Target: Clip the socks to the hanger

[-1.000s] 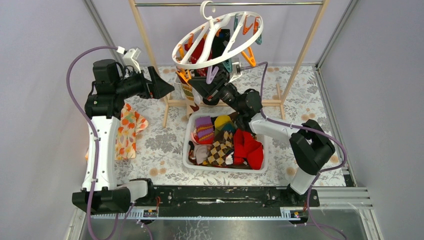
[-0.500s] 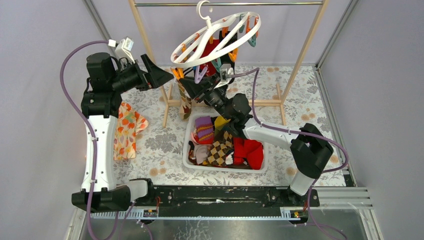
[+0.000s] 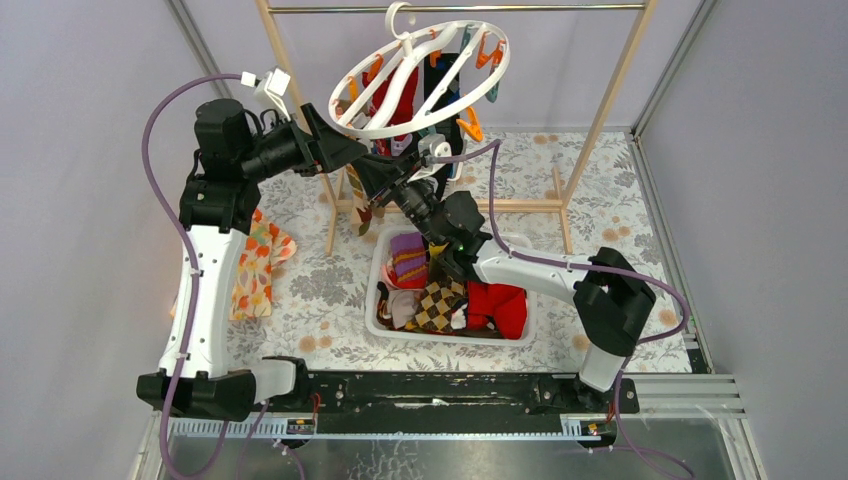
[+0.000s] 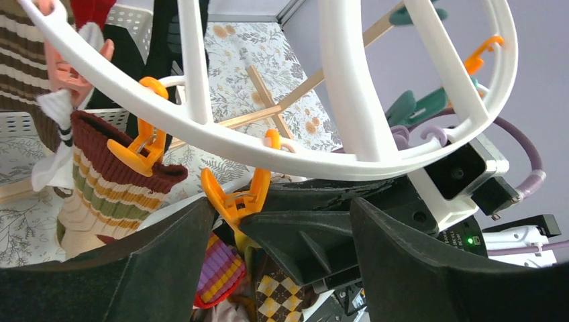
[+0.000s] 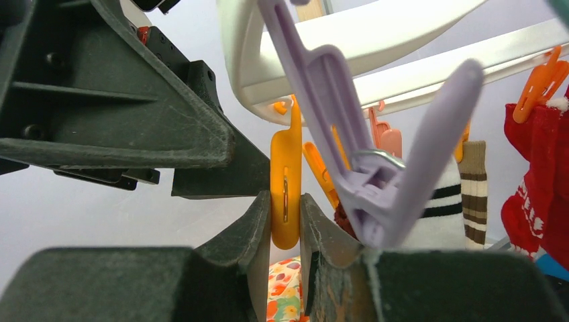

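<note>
Right wrist view shows the right tool (image 5: 284,225) pinching an orange plastic clip (image 5: 284,181); the left tool (image 4: 282,211), arm raised, gapes empty beneath the white plastic oval hanger (image 4: 349,100).

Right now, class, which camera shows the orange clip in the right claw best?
Right wrist: the orange clip centred, pinched in the right claw. Left wrist shows its side, grip hidden; overhead it's too small.

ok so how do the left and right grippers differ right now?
Left gripper stands wide open, gripping nothing; right gripper is nearly shut, pinching an orange clip. Left gripper reaches in from the left; right gripper reaches up from over the bin. Both are raised at the near rim of the hanger, tips close together.
</note>
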Robot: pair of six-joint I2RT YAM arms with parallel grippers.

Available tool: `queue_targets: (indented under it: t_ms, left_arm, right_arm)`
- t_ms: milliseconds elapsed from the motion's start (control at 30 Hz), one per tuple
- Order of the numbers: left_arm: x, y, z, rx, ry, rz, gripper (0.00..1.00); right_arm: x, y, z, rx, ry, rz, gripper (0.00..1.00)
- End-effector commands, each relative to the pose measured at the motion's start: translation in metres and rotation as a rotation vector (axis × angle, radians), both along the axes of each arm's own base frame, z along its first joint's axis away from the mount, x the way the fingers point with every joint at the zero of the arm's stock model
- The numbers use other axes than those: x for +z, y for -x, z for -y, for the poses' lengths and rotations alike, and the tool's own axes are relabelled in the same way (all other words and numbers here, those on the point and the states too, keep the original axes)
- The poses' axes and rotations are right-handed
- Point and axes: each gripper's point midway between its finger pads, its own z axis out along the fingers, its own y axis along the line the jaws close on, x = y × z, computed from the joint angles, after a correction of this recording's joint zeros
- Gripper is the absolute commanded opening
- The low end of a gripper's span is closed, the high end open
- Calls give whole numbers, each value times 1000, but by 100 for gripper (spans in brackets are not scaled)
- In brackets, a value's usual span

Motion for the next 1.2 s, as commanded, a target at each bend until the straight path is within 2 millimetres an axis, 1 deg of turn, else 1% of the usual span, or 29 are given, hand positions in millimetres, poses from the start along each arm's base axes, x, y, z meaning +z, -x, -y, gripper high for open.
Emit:
queue_targets:
  t_ms: [0, 100, 233, 300, 433, 600, 633, 667, 733, 767, 833, 900, 967, 1000, 1033, 1067, 1133, 1167]
  left_arm:
    - [15, -12, 0, 26, 12, 63, 78]
    - [12, -15, 0, 28, 14, 59, 75]
    - [13, -19, 0, 37, 12, 70, 69]
    - [13, -21, 0, 44, 9, 71, 67]
    - [7, -23, -1, 61, 0, 64, 63]
    - [-3, -32, -8, 136, -16, 46, 50]
    - [-5, -35, -10, 149, -17, 40, 47]
    - [-5, -36, -11, 156, -16, 36, 45]
    - [-4, -38, -11, 163, -10, 30, 38]
    - [-4, -39, -11, 163, -8, 29, 34]
    - [-2, -39, -11, 164, -8, 31, 26]
    - [-3, -41, -12, 169, -11, 33, 18]
    - [-4, -41, -12, 167, -19, 35, 11]
    - [-4, -40, -12, 165, -22, 36, 8]
    - [-5, -40, -12, 161, -24, 35, 6]
    - [-5, -39, -11, 159, -26, 34, 4]
    - [-5, -38, -11, 154, -32, 38, 2]
    - [-6, -38, -12, 156, -35, 40, 2]
  right_arm:
    - [17, 7, -7, -7, -8, 36, 0]
    - [16, 9, -8, -3, -5, 37, 0]
    - [15, 11, -10, 4, 6, 35, 0]
    - [13, 11, -11, 3, 8, 31, 0]
    - [12, 12, -13, 4, 15, 31, 0]
    - [13, 13, -16, 2, 22, 32, 0]
    - [12, 13, -17, 2, 27, 32, 2]
    - [11, 13, -17, 3, 30, 32, 6]
    - [7, 12, -17, 2, 43, 24, 28]
    - [6, 13, -16, -1, 47, 21, 36]
    - [1, 11, -9, -28, 57, 6, 52]
    - [-6, 9, 2, -71, 79, -17, 67]
    - [-17, 10, 16, -107, 121, -43, 76]
    - [-24, 11, 24, -125, 145, -58, 79]
    - [-27, 14, 35, -142, 162, -72, 81]
    - [-34, 15, 43, -159, 192, -93, 83]
    - [-51, 18, 63, -201, 250, -157, 86]
    - [-63, 20, 71, -211, 292, -194, 87]
